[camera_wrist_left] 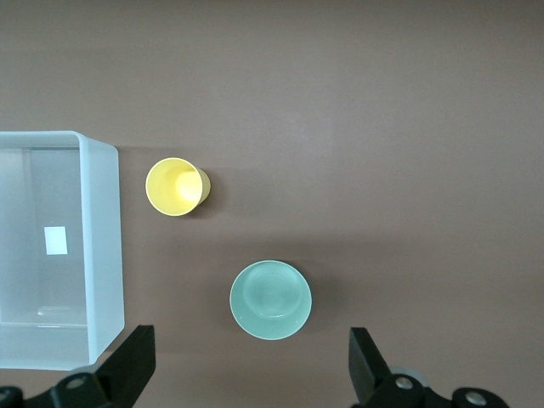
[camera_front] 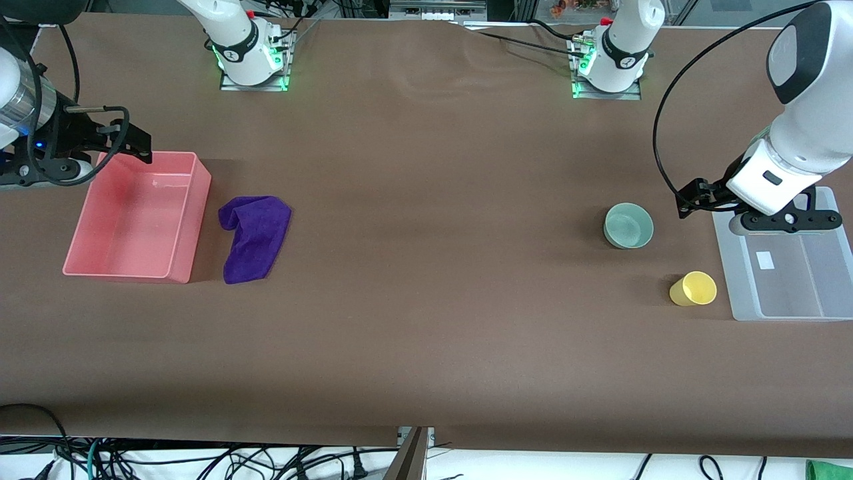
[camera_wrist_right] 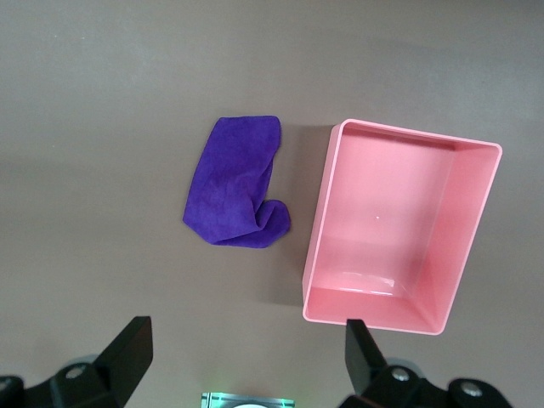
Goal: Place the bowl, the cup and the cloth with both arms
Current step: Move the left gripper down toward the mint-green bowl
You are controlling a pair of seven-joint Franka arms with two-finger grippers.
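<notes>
Brown table point(camera_front: 426, 280), flat covering. Pink bin point(camera_front: 136, 223) sits on it toward the right arm's end, open-topped, nothing inside. Clear frosted bin point(camera_front: 786, 267) well apart from the pink bin, at the left arm's end, white label on its floor. Loose cables point(camera_front: 200, 460) below the table's near edge.

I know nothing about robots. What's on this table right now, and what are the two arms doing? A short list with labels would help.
bowl: mint-green bowl, upright on the table beside the clear bin
cup: yellow cup, tipped on its side, nearer the front camera than the bowl
cloth: purple cloth, crumpled on the table beside the pink bin
bins: nothing in either
left end effector: open, holds nothing, up between bowl and clear bin
right end effector: open, holds nothing, over the pink bin's rim
</notes>
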